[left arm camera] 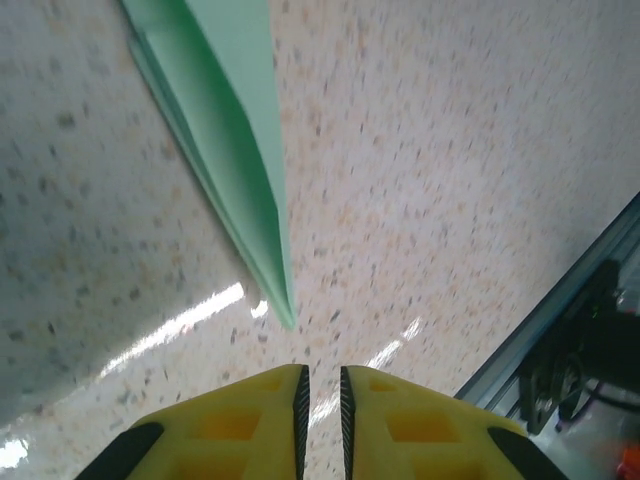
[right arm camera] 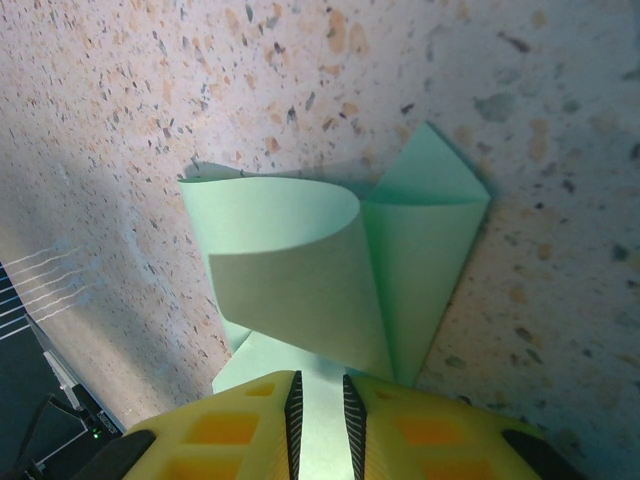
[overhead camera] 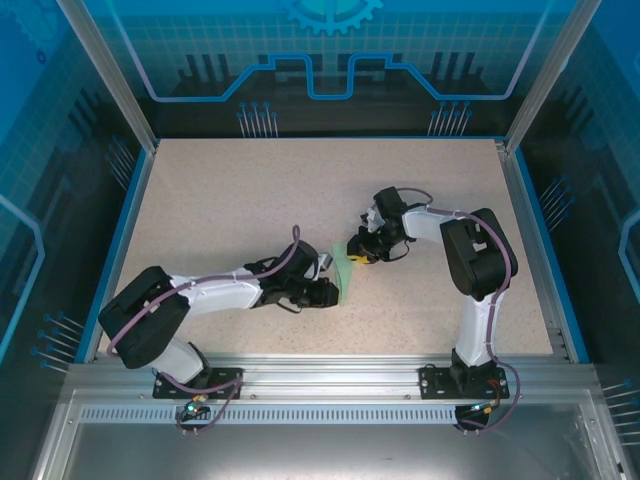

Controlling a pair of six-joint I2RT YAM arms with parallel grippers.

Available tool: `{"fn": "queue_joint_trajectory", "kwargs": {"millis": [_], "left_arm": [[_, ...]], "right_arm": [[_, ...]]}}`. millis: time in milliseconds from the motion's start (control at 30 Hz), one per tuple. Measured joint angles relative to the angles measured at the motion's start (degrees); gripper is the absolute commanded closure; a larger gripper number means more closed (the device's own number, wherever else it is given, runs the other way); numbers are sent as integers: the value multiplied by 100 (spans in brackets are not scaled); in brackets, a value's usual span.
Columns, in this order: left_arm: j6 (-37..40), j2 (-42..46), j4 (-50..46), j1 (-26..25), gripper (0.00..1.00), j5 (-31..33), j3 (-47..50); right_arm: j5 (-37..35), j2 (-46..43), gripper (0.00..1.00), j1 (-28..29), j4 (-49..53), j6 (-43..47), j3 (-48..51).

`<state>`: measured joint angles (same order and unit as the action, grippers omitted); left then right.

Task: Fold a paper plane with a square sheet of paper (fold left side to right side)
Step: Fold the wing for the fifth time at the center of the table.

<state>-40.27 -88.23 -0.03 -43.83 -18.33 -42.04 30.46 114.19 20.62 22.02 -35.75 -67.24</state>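
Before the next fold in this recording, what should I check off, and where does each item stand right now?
1. Left gripper free: ok. Its jaws are nearly closed with nothing between them.
2. Left gripper lined up with the sheet of paper: ok. The pointed tip lies just ahead of the fingers, apart from them.
3. Right gripper has hold of the sheet: cannot tell. Green shows in the narrow gap, but the sheet may be pinched or just lying beneath.
4. Folds lying flat: not ok. One flap curls up off the table.
5. Sheet sits between both grippers in the top view: ok.
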Motion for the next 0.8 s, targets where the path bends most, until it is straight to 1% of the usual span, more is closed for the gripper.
{"fn": "queue_joint_trajectory", "kwargs": {"millis": [200, 400, 600, 800], "left_arm": [[101, -785, 35, 59, 80, -264, -802], [234, -1399, -15, 59, 80, -339, -1202], [284, -1735, -57, 61, 80, -247, -1241], [236, -1797, 306, 70, 84, -282, -1029]], "right_arm": [[0, 0, 77, 0, 0, -2, 0], [0, 0, 77, 0, 0, -2, 0], [4, -2, 77, 0, -4, 0, 0], [15, -81, 78, -4, -83, 31, 70]]}}
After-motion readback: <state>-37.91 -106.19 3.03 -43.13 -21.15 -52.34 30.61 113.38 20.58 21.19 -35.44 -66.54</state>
